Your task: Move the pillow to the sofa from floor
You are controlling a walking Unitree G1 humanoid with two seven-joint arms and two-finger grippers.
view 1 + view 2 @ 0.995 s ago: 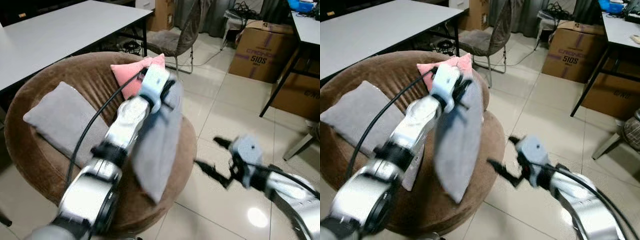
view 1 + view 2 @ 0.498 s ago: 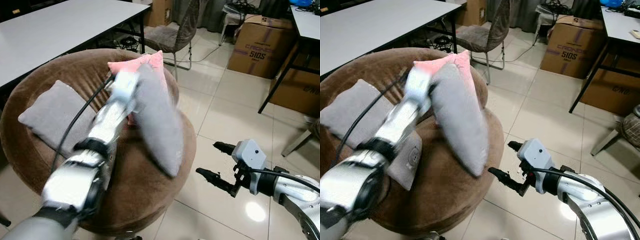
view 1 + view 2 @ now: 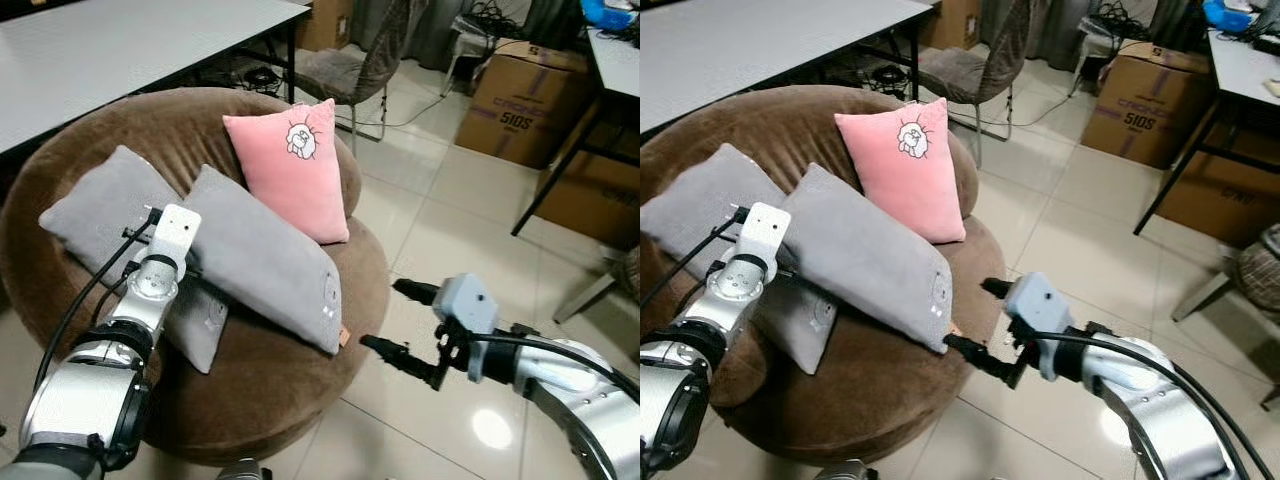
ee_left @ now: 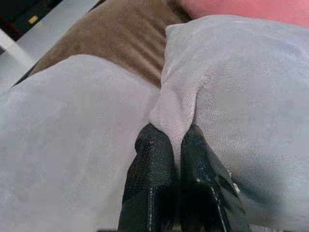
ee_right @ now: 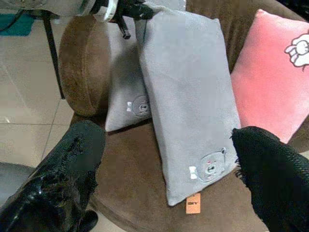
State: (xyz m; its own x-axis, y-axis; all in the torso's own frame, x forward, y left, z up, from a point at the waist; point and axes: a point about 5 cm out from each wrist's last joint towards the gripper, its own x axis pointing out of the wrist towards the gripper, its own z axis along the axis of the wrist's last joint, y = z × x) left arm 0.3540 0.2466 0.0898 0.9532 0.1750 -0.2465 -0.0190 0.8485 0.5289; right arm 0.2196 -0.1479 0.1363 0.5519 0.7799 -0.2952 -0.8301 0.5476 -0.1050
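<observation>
Now the left gripper point(image 4: 175, 140) has its jaws pinched tight on a fold at the corner of the grey pillow point(image 3: 262, 258), the two black fingers point(image 4: 152, 164) pressed together around the fabric. That pillow lies flat on the sofa point(image 3: 280, 385), running from the gripper at about 9 o'clock down toward 4 o'clock, its small bear patch and orange tag at the lower end near the seat's front edge. It rests partly over a second grey pillow point(image 3: 100, 205), which sits at 9 o'clock on the seat against the brown backrest. A pink pillow point(image 3: 290, 170) with a cartoon print leans upright at 12 o'clock, its lower edge touching the held pillow. The left arm point(image 3: 130, 320) reaches in from 7 o'clock, a black cable looping beside it.

The right gripper point(image 3: 400, 325) hovers over the tiled floor point(image 3: 450, 220) just beside the sofa's front at 4 o'clock, jaws spread wide and holding nothing; its lower finger point(image 3: 975, 355) points at the pillow's tagged corner.

Farther out, a white tabletop point(image 3: 110, 45) stands at 10 o'clock, a chair point(image 3: 350, 70) at 12 o'clock, and cardboard boxes point(image 3: 515, 105) at 2 o'clock under another tabletop.
</observation>
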